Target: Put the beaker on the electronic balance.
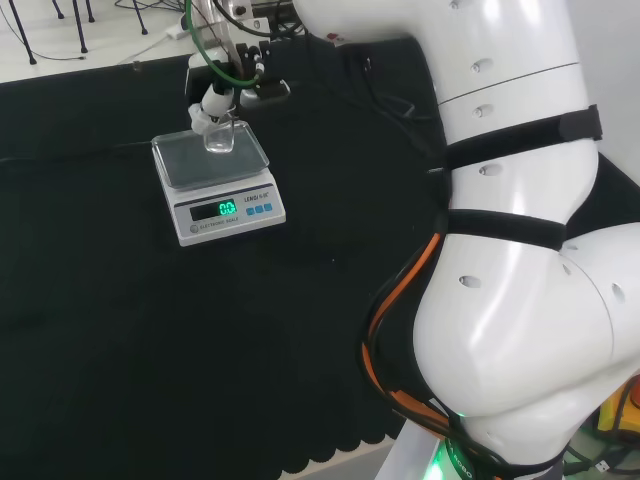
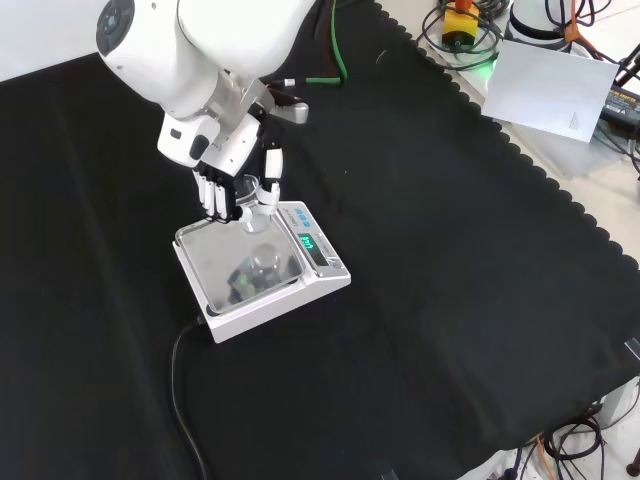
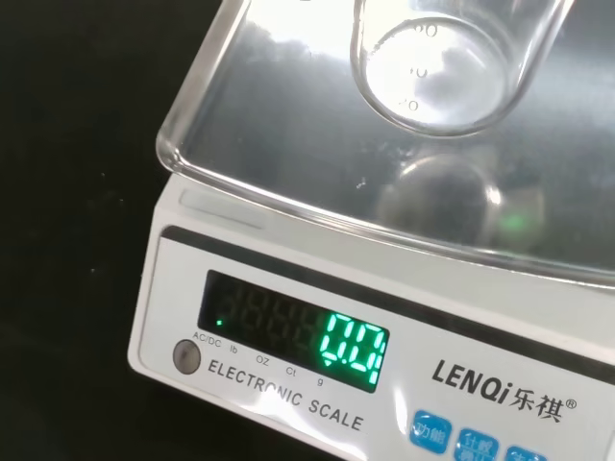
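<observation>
A small clear glass beaker (image 1: 220, 138) hangs just above the steel pan of the white electronic balance (image 1: 228, 212), over the pan's far part in the head view. The black and white hand (image 2: 232, 172) comes down from the white arm, its fingers and thumb curled round the beaker (image 2: 257, 192). In the front view the balance (image 2: 322, 268) sits left of centre, with a reflection of the beaker on its pan. The wrist view looks down past the beaker's round base (image 3: 437, 72) at the pan and the balance's front panel (image 3: 288, 279); a gap separates the base from its reflection.
A black cord (image 2: 182, 400) runs from the balance toward the cloth's near edge in the front view. Green and black cables (image 1: 225, 45) lie behind the balance. A white sheet (image 2: 550, 85) and gear sit beyond the cloth's scalloped edge at upper right.
</observation>
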